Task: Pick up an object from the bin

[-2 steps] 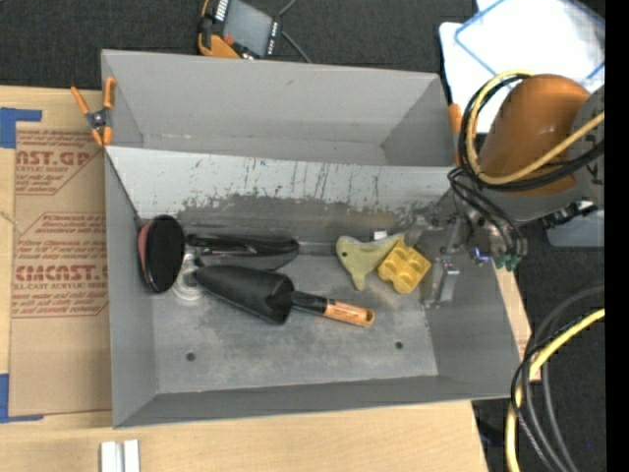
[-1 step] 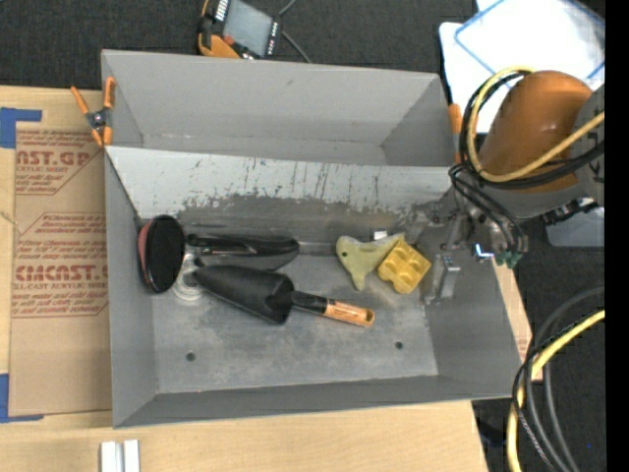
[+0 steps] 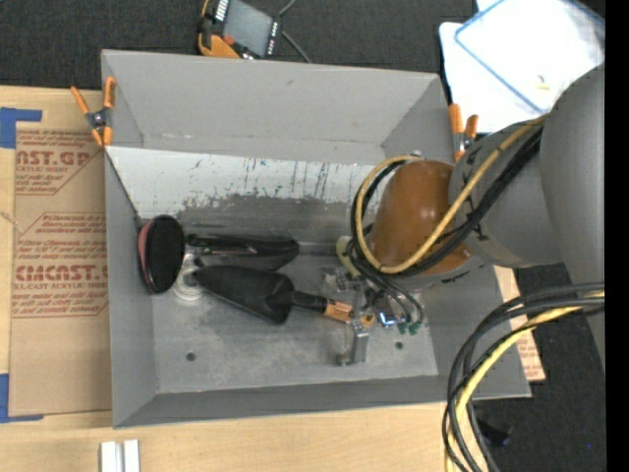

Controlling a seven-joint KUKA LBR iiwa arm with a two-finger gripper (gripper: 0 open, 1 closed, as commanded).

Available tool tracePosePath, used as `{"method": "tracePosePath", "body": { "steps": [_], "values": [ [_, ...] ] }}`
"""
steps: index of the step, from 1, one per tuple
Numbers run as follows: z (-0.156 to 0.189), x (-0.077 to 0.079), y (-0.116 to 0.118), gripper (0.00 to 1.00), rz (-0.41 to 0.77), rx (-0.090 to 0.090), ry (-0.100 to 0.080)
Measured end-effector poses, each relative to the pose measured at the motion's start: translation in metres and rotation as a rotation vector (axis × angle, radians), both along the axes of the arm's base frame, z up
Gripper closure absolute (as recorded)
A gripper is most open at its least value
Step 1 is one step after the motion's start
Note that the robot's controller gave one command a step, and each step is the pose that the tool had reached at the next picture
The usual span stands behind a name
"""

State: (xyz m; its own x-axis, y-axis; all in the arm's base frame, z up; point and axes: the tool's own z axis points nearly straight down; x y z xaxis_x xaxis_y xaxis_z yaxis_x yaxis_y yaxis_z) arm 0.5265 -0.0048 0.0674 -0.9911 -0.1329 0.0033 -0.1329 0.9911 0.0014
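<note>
The arm point(image 3: 550, 185) reaches into the grey metal bin point(image 3: 265, 106) from the right. Its orange cover point(image 3: 418, 214) and a bundle of looped cables point(image 3: 462, 200) hang over the right part of the floor. Below them the gripper point(image 3: 354, 346) is low, at or just above the bare metal near the front right of the floor. Its own wiring and the steep viewing angle hide its working end, so I cannot tell whether it is open or closed, and nothing is seen held in it. The few loose things lie together in the left and middle of the floor, probably because the sloped walls let them slide down to the flat bottom. The nearest is a black tapered tool point(image 3: 246, 294), wide at its left end. It narrows to a thin shaft with an orange tip point(image 3: 337, 311) that points at the gripper and ends just beside it, up and to its left. This looks like the likeliest thing to be picked, since its slim end is within closest reach. Behind it, roughly parallel, lies a black handle point(image 3: 241, 248). At the left end of that handle a dark oval pad point(image 3: 160, 254) with a reddish face stands tilted against the left wall. A small pale round piece point(image 3: 187, 287) sits between the pad and the wide end of the tool.
</note>
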Motion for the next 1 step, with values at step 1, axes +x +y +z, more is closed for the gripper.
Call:
{"method": "tracePosePath", "body": {
  "steps": [1],
  "values": [
    [0.0026,0.0016,-0.0285,0.00,-0.026,-0.003,-0.012]
  ]
}}
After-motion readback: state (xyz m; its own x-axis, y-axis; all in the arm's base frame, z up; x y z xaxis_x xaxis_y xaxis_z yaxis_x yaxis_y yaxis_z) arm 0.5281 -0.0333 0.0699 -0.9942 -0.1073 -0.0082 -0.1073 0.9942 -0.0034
